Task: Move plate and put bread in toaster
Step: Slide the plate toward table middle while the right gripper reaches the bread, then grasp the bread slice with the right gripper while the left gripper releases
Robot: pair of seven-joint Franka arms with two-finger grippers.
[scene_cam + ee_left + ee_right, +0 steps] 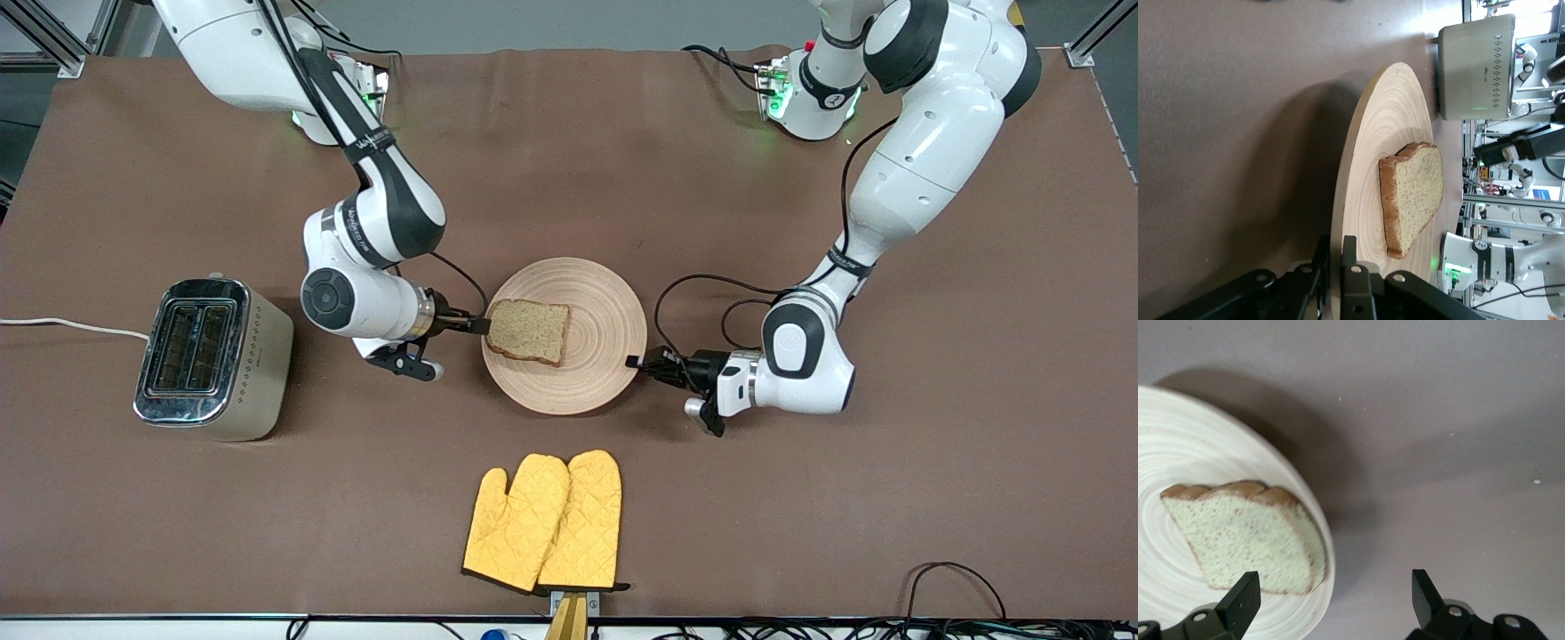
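Observation:
The round wooden plate lies mid-table with the brown bread slice flat on it. My left gripper is shut on the plate's rim at the end toward the left arm; in the left wrist view its fingers pinch the rim, with the plate and bread ahead. A shadow shows under the plate. My right gripper is open at the plate's rim beside the bread. In the right wrist view one finger is over the bread, the other over the table. The beige toaster stands toward the right arm's end.
A pair of yellow oven mitts lies nearer to the front camera than the plate. The toaster's white cord runs off the table's edge. The toaster also shows in the left wrist view.

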